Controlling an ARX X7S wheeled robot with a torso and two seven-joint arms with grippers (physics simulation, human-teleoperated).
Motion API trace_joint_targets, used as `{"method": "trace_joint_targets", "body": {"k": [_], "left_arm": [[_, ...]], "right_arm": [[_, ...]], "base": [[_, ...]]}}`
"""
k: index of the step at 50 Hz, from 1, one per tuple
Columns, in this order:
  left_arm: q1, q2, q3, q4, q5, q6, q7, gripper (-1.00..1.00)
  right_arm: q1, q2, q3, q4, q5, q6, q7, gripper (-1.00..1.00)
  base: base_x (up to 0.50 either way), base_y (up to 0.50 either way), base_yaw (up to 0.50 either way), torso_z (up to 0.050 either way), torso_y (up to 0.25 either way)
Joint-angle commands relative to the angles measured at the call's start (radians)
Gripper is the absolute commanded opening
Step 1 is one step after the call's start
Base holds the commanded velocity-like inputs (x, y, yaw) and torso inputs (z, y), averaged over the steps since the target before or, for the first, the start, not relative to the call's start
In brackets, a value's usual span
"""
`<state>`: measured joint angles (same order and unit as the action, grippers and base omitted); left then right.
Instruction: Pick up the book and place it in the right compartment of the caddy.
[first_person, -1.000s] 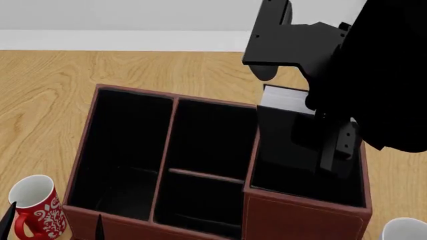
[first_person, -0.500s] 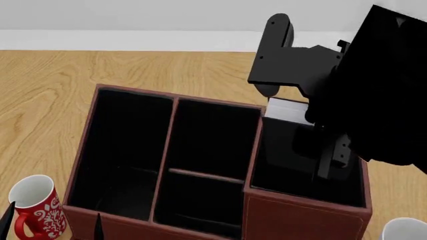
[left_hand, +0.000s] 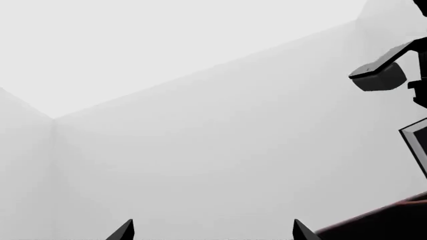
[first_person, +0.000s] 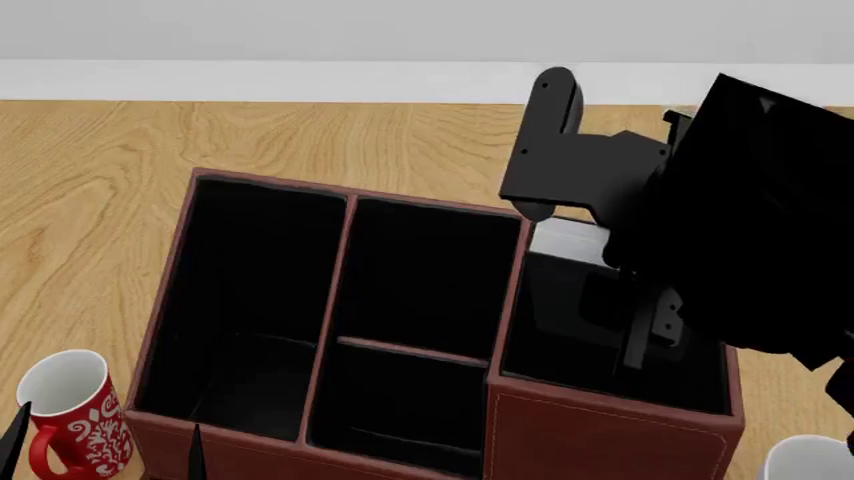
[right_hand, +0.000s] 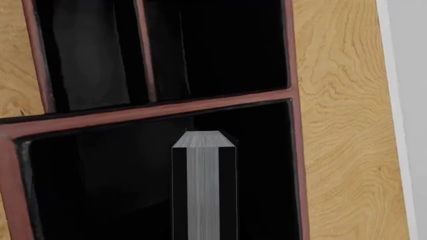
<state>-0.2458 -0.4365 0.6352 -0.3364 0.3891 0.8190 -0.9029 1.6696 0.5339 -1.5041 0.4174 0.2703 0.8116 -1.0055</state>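
The reddish-brown caddy (first_person: 344, 270) with black lining stands on the wooden table. My right gripper (first_person: 643, 335) reaches down into the right compartment (first_person: 554, 350), the taller-walled section, shut on the black book (first_person: 567, 243). Only the book's white page edge and part of its dark cover show past the arm. In the right wrist view the book (right_hand: 203, 185) stands upright inside the right compartment (right_hand: 100, 180), page edges facing the camera, close to the outer wall. My left gripper (left_hand: 212, 232) is open and empty, low at the front left, by the red mug.
A red patterned mug (first_person: 74, 415) stands at the caddy's front left corner. A white mug (first_person: 807, 460) shows at the front right edge. The caddy's long section (first_person: 247, 300) and middle sections (first_person: 414, 300) hold nothing visible. A white wall runs behind the table.
My right arm has come down with the book, and the book's white edge has sunk lower into the right compartment. The left gripper has not moved.
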Motion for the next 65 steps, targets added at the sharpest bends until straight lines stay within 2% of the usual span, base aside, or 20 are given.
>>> {"method": "trace_joint_targets", "body": {"k": [1,9,10,37,65], "left_arm": [[0.001,-0.002,0.003,0.005,-0.003,-0.011,0.002,1.0],[0.003,-0.003,0.002,0.011,0.001,-0.023,0.0,1.0],[0.004,-0.003,0.001,0.013,0.002,-0.025,-0.001,1.0],[0.001,-0.005,0.005,0.012,0.01,-0.024,-0.015,1.0],[-0.009,-0.008,0.016,0.0,0.018,0.001,-0.033,1.0]], "right_arm": [[-0.032,-0.022,0.01,0.082,-0.04,-0.086,0.045,-1.0],[-0.053,-0.056,0.013,0.174,-0.053,-0.142,0.067,-1.0],[-0.054,-0.06,0.014,0.183,-0.053,-0.147,0.069,1.0],[-0.037,-0.066,0.013,0.163,-0.053,-0.124,0.058,1.0],[0.075,0.148,0.085,-0.289,0.028,0.107,0.051,1.0]], "base": [[0.0,0.0,0.0,0.0,0.0],[0.0,0.0,0.0,0.0,0.001],[0.0,0.0,0.0,0.0,0.01],[0.0,0.0,0.0,0.0,0.0],[0.0,0.0,0.0,0.0,0.0]]}}
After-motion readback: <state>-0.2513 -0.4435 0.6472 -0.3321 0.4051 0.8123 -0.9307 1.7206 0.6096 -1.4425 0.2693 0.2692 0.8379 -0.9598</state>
